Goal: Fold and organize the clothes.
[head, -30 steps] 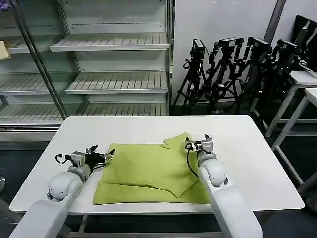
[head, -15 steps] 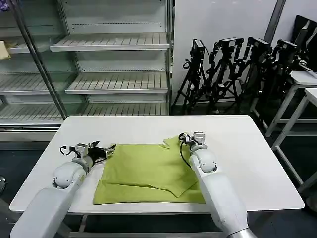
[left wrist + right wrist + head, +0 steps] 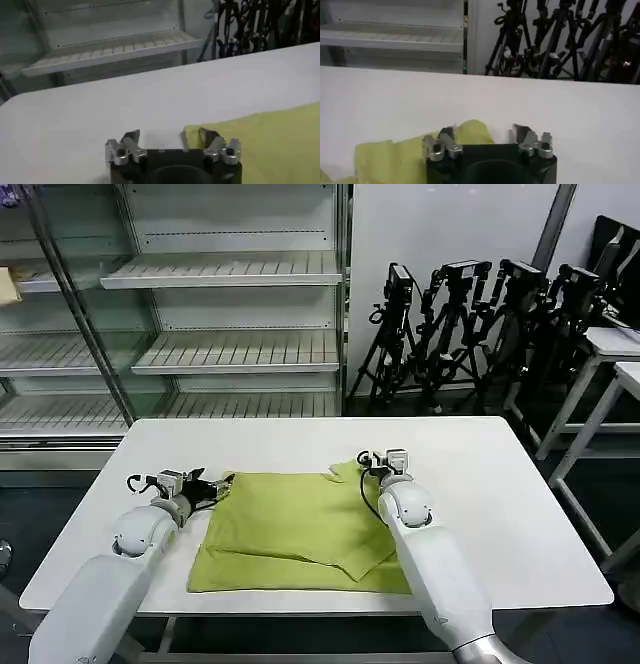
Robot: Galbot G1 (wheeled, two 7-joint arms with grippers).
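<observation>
The clothes are one lime yellow-green T-shirt (image 3: 296,526), lying partly folded on the white table (image 3: 500,514), with a diagonal fold edge near its front right. My left gripper (image 3: 217,483) is low at the shirt's far left corner. In the left wrist view this gripper (image 3: 170,139) is open, and the shirt's corner (image 3: 260,137) reaches one fingertip (image 3: 209,136). My right gripper (image 3: 374,460) is at the shirt's far right corner. In the right wrist view it (image 3: 483,133) is open, with a raised hump of shirt fabric (image 3: 472,131) between its fingers.
Behind the table stands a glass-fronted shelving rack (image 3: 225,304). A row of black tripods (image 3: 480,324) stands at the back right. Another white table (image 3: 615,359) is at the far right. Bare tabletop lies on both sides of the shirt.
Both grippers have moved away from me along the shirt's sides to its far corners. The right one has also shifted left. The shirt's far right part lies flatter.
</observation>
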